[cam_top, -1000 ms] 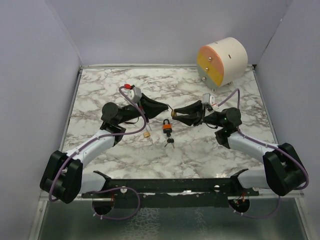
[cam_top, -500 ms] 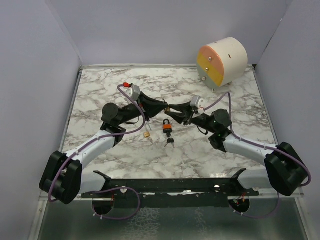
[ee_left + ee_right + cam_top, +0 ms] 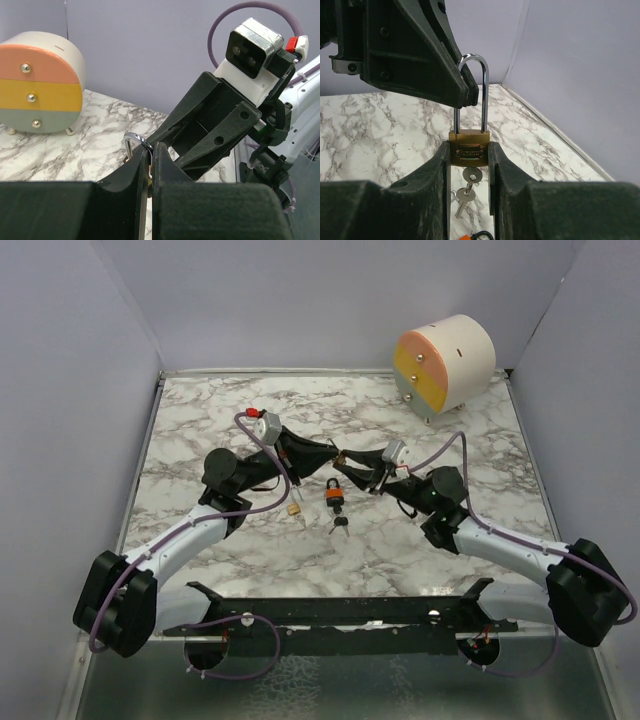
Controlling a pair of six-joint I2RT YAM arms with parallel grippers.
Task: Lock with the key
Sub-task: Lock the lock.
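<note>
The table [image 3: 200, 420] carries a round drawer unit [image 3: 445, 365] at its far right corner, well apart from the work. Both arms reach to the table's middle. Over the last second the right arm [image 3: 500, 540] has swung left and brought its load up to the left arm [image 3: 190, 530], which has hardly moved, so the two tools, a gap apart a second ago, now meet. The right gripper [image 3: 469, 155] is clenched on the body of the brass padlock [image 3: 469, 148] and holds it upright above the table. The left gripper [image 3: 468, 95] is clenched on the left leg of the shackle [image 3: 485, 95], near its top. The padlock is thus held at both ends between the arms, clear of the surface. Whether the shackle is fully seated in the body cannot be told. A key [image 3: 471, 176] sits in the keyway under the body, and a second key [image 3: 465, 197] hangs below it. An orange padlock [image 3: 333, 493], a small lock [image 3: 294, 508] and loose keys [image 3: 340, 526] lie on the table beneath and play no part. Judgement: no handover has taken place and the lock is braced. The likely next step is to press the shackle home, then turn the key. For that, one gripper must release and take the key, since neither holds it now.
</note>
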